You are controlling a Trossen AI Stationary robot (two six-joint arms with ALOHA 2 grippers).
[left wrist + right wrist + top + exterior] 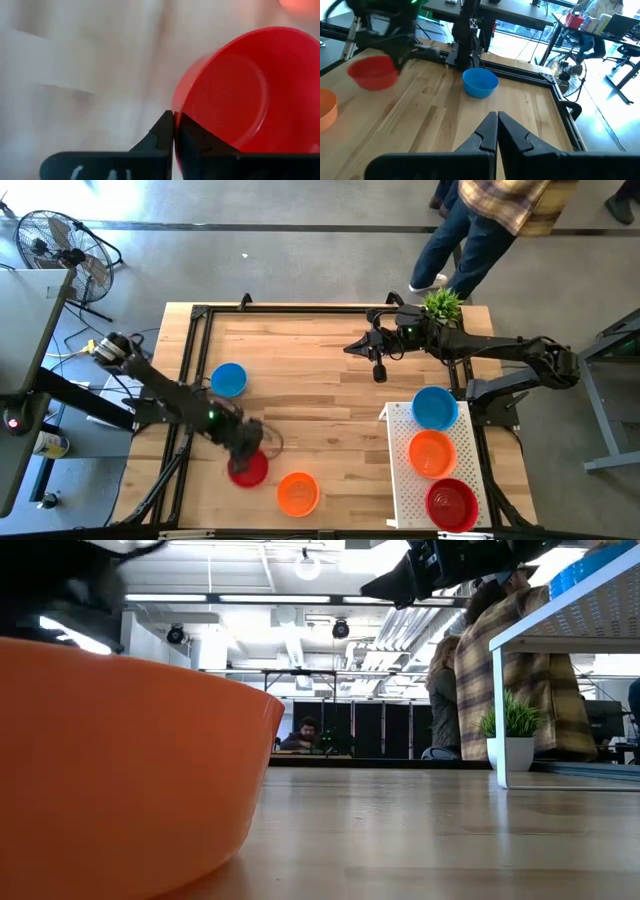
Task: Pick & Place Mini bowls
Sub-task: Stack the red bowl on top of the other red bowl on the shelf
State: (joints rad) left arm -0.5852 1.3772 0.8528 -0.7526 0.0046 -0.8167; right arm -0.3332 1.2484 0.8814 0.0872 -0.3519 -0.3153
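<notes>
**Red bowl pinched at the rim, three already trayed**

Left hand (245, 442) at the near-left of the bench (320, 370), clamped on the rim of a red mini bowl (249, 469). In the left wrist view, fingers (165, 132) nipped tight on the thin wall of that bowl (240, 90), one inside and one outside: a rim pinch, probably chosen because so shallow a bowl offers no other hold. In the right wrist view the same bowl (372, 71) seems to hang tilted and clear of the wood, so judged to be in carriage rather than at rest.

Right hand (379, 370) over the far middle of the bench, holding nothing, fingers (495, 131) pressed together; apparently waiting.

White perforated tray (402, 480) at the near-right, carrying three bowls in a row: blue (434, 407) farthest, orange (432, 452) in the middle, red (452, 504) nearest. All upright, none stacked.

Loose on the bench: a blue bowl (229, 379) at the left and an orange bowl (297, 493) near the front edge, just beside the gripped red one.

Small potted plant (441, 305) at the far-right corner; a person (490, 220) standing beyond it.

Roughly half done by the count of bowls in view.
</notes>
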